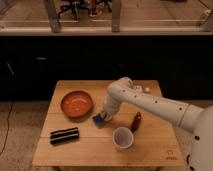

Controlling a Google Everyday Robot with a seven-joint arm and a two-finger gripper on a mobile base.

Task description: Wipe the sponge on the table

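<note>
A small blue sponge (98, 118) lies on the wooden table (90, 147), just right of the orange bowl. My gripper (103, 117) is by the sponge at the end of the white arm (150, 102), which reaches in from the right. The sponge shows partly under the gripper's tip, near the table's middle.
An orange bowl (76, 104) sits at the left centre. A dark striped bar-shaped object (64, 135) lies at the front left. A white cup (122, 138) stands at the front centre, with a brown bottle-like item (135, 121) lying beside it. A black counter wall runs behind the table.
</note>
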